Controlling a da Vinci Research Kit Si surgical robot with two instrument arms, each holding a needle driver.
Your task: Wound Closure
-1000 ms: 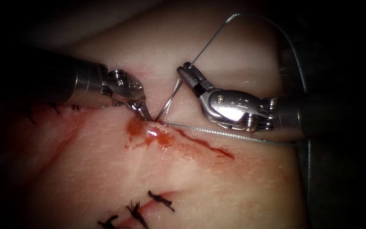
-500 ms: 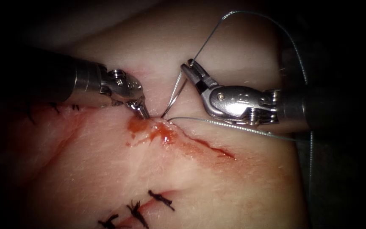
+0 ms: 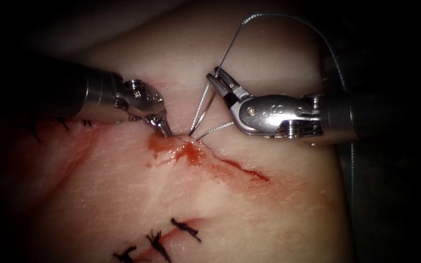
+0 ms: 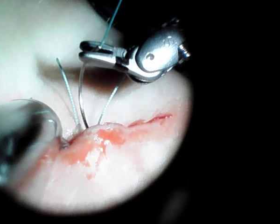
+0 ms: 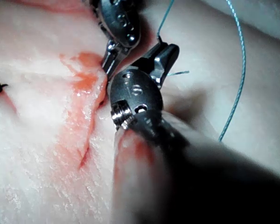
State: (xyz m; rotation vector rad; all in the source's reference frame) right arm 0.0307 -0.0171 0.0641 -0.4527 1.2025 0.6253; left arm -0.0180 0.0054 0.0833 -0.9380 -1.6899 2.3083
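At the near edge of the tissue [image 3: 249,214], around six o'clock in the endoscope view, lie three dark finished stitches [image 3: 185,229], well apart from the tools. Farther in, the cut [image 3: 239,168] runs from the centre toward four o'clock, and red fluid [image 3: 181,150] pools at its upper end.

At that end the left tool [image 3: 164,129], coming in from nine o'clock, has its tip pressed down at the left lip of the cut. Its jaws look closed at the tissue surface, but whether they pinch tissue or thread cannot be told.

Just to the right of this tip, the curved needle [image 3: 201,108] rises out of the tissue toward one o'clock. Its lower end is still buried at the cut's edge. In the left wrist view the needle [image 4: 81,100] stands as a thin bright arc between two strands of thread [image 4: 67,91].

Beyond, the right tool [image 3: 215,80], reaching in from three o'clock, has its jaws slightly parted around the needle at its upper end, where the thread joins. From there the thread [image 3: 288,17] climbs to twelve o'clock, arcs across the far dark background and drops down the right side. A second strand [image 3: 215,130] leaves the tissue beside the needle and passes under the right tool's wrist.
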